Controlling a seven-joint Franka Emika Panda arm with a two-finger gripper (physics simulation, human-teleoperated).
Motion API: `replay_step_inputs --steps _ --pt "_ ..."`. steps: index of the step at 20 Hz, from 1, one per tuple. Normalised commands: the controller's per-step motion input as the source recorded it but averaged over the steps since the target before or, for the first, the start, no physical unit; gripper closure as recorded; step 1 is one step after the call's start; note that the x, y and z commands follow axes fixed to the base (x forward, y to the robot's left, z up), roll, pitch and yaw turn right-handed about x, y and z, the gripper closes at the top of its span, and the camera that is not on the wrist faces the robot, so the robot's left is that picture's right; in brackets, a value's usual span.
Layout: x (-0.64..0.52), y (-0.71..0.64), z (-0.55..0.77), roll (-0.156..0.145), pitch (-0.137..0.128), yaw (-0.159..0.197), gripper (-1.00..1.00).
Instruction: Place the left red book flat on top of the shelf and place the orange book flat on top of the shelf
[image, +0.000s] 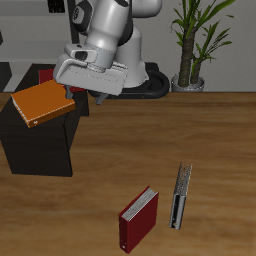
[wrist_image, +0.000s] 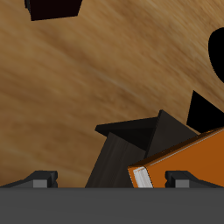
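The orange book (image: 42, 103) lies flat and slightly askew on top of the black shelf (image: 40, 150). Behind it on the shelf top a red book (image: 46, 75) shows only in part, so I take it for the left red book. My gripper (image: 98, 98) hovers just beside the orange book's corner, off the shelf's side, open and empty. In the wrist view the two fingertips stand wide apart around my gripper's midpoint (wrist_image: 112, 180), with the orange book's corner (wrist_image: 188, 157) and the shelf (wrist_image: 131, 144) below.
A larger dark crimson book (image: 138, 220) stands near the table's front edge. A thin grey-and-black book (image: 181, 196) stands beside it. A potted plant (image: 190, 60) and the robot's base (image: 140, 70) are at the back.
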Motion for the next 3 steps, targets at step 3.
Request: replay_step_inputs --steps 3 --pt "-0.09 0.42 0.06 0.083 -0.045 -0.09 -1.0"
